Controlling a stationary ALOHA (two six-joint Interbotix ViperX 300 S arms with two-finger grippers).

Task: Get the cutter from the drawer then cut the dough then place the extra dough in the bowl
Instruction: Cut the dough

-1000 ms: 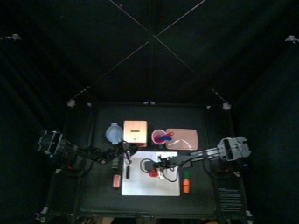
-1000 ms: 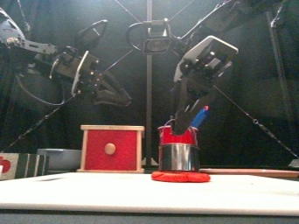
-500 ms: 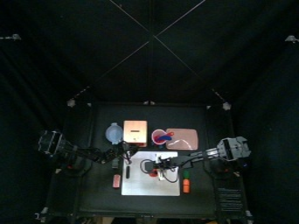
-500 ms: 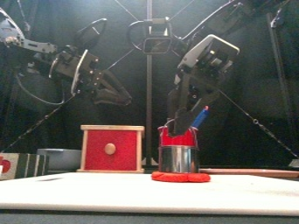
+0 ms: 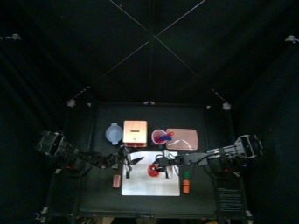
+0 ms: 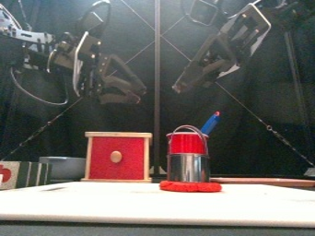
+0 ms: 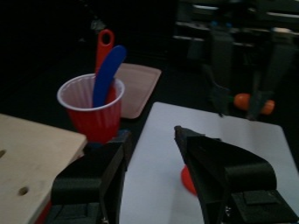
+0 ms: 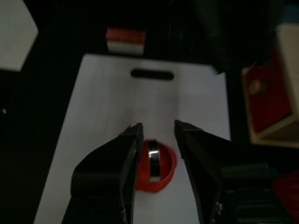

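The round metal cutter (image 6: 187, 166) stands upright on the flat red dough (image 6: 190, 185), on the white cutting board (image 6: 87, 201). My right gripper (image 6: 187, 81) hangs open well above the cutter and holds nothing. In the right wrist view the cutter (image 8: 156, 157) and dough (image 8: 142, 182) show far below, between the spread jaws. My left gripper (image 6: 121, 88) is also raised and open, off to the left. The blue-grey bowl (image 6: 62, 167) sits at the far left, beside the wooden box (image 6: 118, 157) with its red drawer front.
Just behind the cutter, a red cup (image 6: 185, 141) holds a blue knife (image 6: 212, 122). In the left wrist view the cup (image 7: 93, 105) stands next to the pink tray (image 7: 140, 83). A small red and white toy (image 8: 122, 37) lies off the board's end.
My right gripper has opened, let go of the cutter and lifted straight up. The left gripper has opened wider and moved slightly sideways. Cutter and dough have stayed put.
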